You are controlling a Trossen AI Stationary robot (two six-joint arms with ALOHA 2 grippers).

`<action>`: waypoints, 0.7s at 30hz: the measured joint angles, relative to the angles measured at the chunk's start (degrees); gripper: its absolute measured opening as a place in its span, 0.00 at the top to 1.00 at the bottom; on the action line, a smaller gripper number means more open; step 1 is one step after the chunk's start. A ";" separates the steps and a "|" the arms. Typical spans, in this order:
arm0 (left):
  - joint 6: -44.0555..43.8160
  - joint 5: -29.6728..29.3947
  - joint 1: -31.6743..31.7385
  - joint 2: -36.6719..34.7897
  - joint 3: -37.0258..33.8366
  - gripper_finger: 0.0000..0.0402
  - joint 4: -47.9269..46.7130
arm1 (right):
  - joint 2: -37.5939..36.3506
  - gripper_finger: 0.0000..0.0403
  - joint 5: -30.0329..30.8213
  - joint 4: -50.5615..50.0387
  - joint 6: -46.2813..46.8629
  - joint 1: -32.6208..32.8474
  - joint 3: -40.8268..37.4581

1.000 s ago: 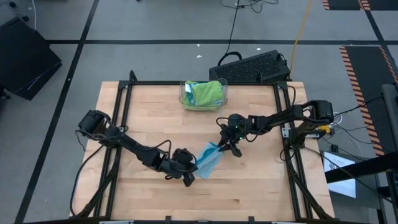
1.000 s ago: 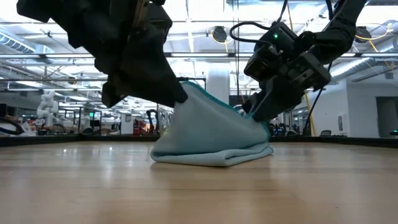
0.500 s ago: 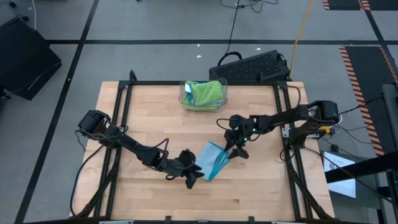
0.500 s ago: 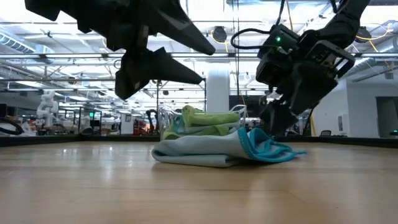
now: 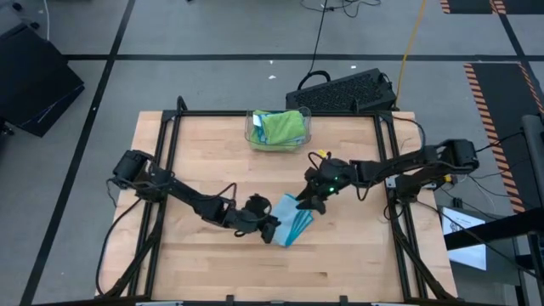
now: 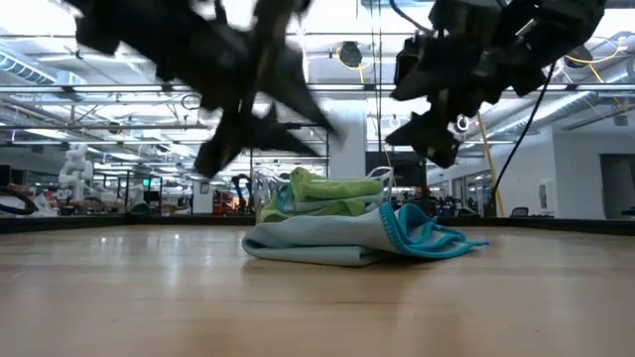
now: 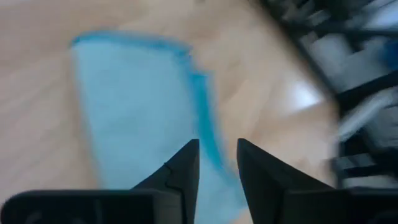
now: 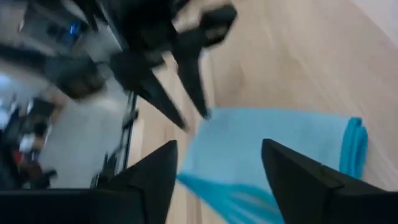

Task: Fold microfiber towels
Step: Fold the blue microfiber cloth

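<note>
A light blue microfiber towel lies folded on the wooden table a little right of its middle, flat on its lower layers, and no gripper touches it. It also shows in the low view, the left wrist view and the right wrist view. My left gripper hovers open just left of the towel. My right gripper hovers open over the towel's far right corner. The left gripper also shows in the right wrist view.
A clear plastic bin holding lime green and blue towels stands at the table's far edge, middle. A black case with a handle lies beyond the far edge, right of the middle. Bare wood lies toward the near edge.
Both grippers have opened and let go of the blue towel, whose raised upper edge has fallen over, so it now lies folded flat on the table. Both grippers have then gone up, clear of it; the left one has shifted a little toward the table's right.
</note>
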 joint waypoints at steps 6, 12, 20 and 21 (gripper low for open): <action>-5.84 9.42 1.17 8.20 -0.07 0.80 0.67 | 8.47 0.63 6.50 5.39 5.53 2.59 -0.02; -7.32 14.92 1.40 10.75 0.29 0.81 2.01 | 16.55 0.80 6.41 4.75 5.59 2.69 -0.02; -1.69 17.12 2.50 4.42 -0.33 0.81 -5.82 | 16.77 0.93 3.83 2.29 12.38 3.09 -0.09; -2.11 17.36 2.75 3.21 -0.28 0.81 -5.90 | 14.92 0.93 4.32 0.68 12.79 3.19 -0.29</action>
